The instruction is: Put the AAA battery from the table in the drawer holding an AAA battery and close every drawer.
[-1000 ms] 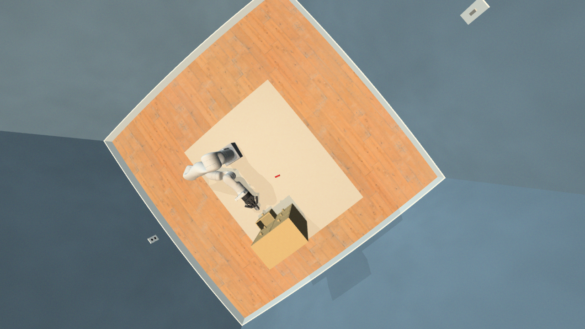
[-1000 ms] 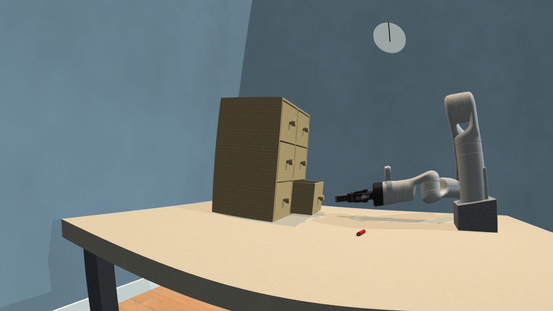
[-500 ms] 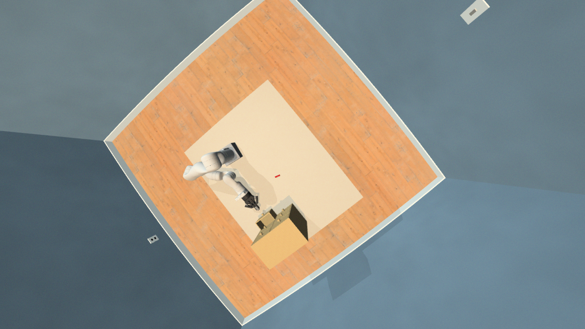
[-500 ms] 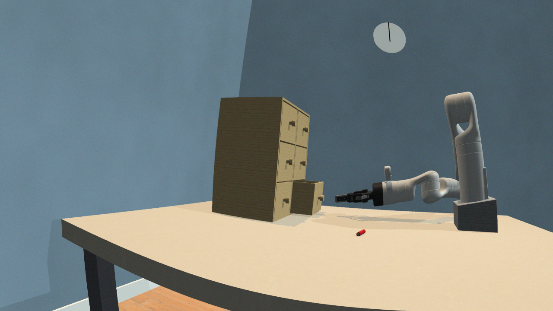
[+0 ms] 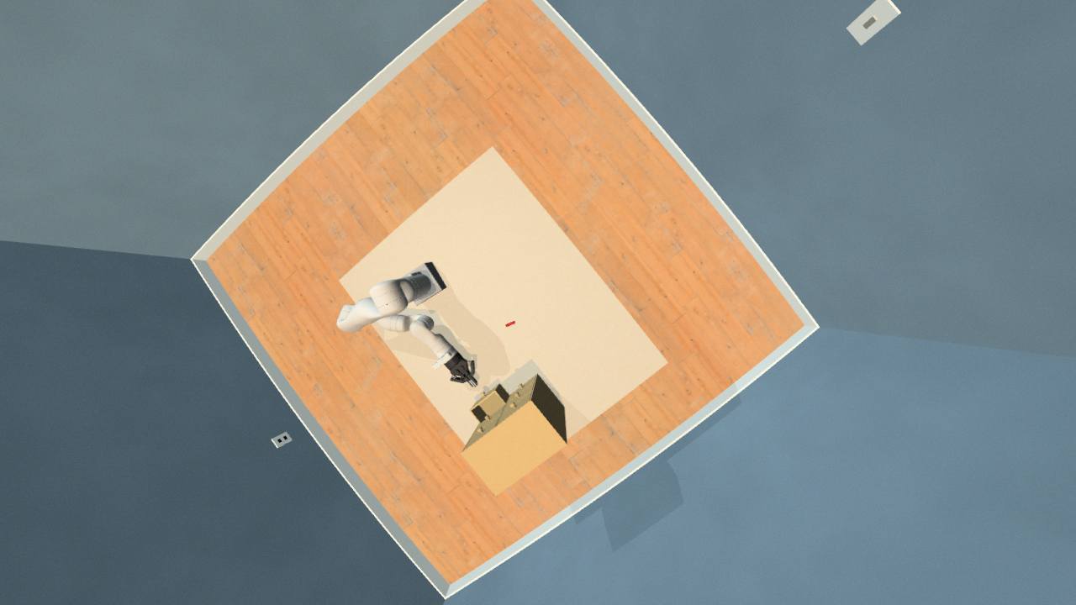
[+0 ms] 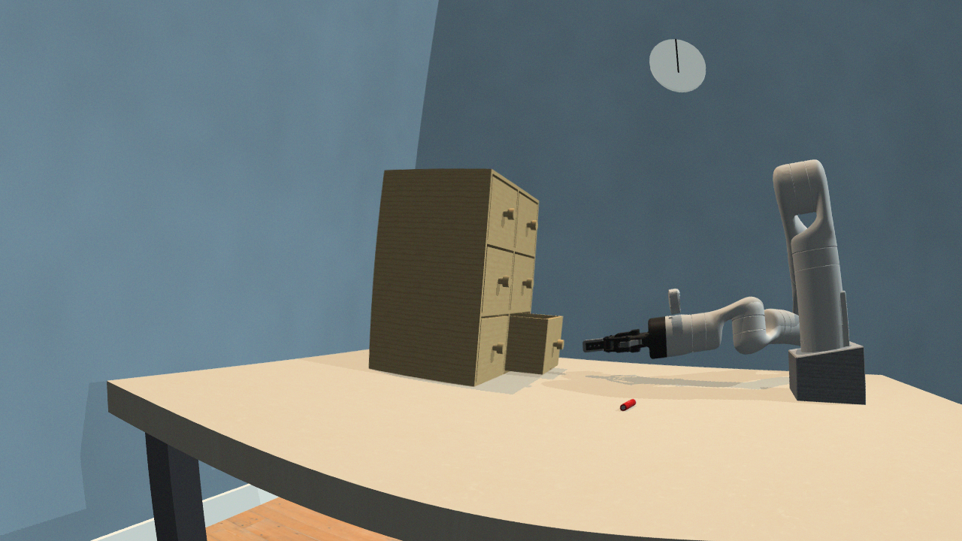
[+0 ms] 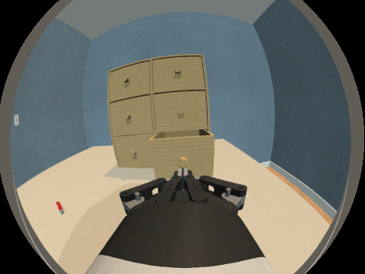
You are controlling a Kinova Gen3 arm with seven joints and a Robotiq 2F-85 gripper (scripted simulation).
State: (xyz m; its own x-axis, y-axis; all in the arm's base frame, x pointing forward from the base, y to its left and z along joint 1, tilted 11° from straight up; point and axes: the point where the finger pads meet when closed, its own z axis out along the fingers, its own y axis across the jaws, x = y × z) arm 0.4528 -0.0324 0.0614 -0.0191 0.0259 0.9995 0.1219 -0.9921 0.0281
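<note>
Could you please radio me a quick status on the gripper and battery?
Gripper shut, empty. Red battery lying on table. Bottom drawer pulled out, ahead of the fingertips.

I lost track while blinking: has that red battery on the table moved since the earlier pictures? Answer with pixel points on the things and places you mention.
No. The red battery (image 5: 509, 323) (image 6: 627, 405) (image 7: 59, 208) lies where it did, judged against the chest (image 5: 514, 449) (image 6: 428, 276) (image 7: 152, 97).
</note>
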